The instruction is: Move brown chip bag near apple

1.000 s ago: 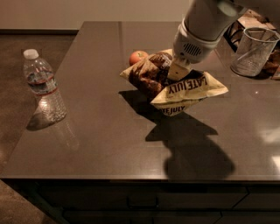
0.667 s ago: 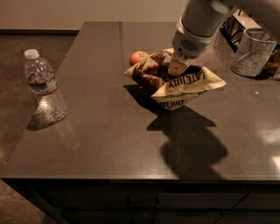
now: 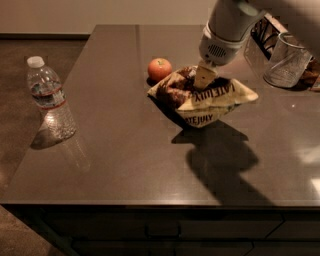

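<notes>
1 pale finger [image 3: 205, 78] of the gripper [image 3: 201, 75] shows at upper centre-right, opening at the top fold of the brown chip bag [image 3: 212, 100]; the second finger seems buried in the crinkles. The bag is directly beneath, tilted, its lower corner apparently at the dark glossy countertop [image 3: 125, 150]. The apple [image 3: 159, 69] sits just beside the bag's upper-left end. A clear cup [image 3: 286, 62] stands at the upper right, and 1 water bottle [image 3: 50, 97] stands upright at the counter's left edge. Brown floor [image 3: 17, 60] and a pale wall [image 3: 100, 15] lie behind.
</notes>
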You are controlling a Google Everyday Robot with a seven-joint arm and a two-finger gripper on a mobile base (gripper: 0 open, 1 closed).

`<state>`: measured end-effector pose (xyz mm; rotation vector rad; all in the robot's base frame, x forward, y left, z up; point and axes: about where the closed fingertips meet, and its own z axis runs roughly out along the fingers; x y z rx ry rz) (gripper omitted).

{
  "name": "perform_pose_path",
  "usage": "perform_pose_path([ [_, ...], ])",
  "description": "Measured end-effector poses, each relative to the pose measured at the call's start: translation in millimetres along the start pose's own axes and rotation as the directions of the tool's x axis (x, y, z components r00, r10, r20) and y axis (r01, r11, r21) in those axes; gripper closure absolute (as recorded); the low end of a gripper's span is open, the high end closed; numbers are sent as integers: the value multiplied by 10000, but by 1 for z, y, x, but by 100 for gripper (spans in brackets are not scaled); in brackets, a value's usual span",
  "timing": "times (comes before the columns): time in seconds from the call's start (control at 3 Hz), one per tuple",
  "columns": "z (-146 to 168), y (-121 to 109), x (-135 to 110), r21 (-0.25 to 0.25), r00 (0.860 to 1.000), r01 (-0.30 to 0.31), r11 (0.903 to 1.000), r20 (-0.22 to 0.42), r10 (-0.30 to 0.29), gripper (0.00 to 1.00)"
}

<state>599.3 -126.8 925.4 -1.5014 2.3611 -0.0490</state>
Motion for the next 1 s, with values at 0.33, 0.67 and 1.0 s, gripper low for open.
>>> perform_pose_path([
  [0.33, 1, 0, -1, 7, 10000, 13, 10000, 15, -13, 5],
  [0.67, 1, 1, -2, 9, 10000, 23, 10000, 21, -23, 0],
  [1.0, 1, 1, -2, 10, 10000, 24, 10000, 22, -24, 0],
])
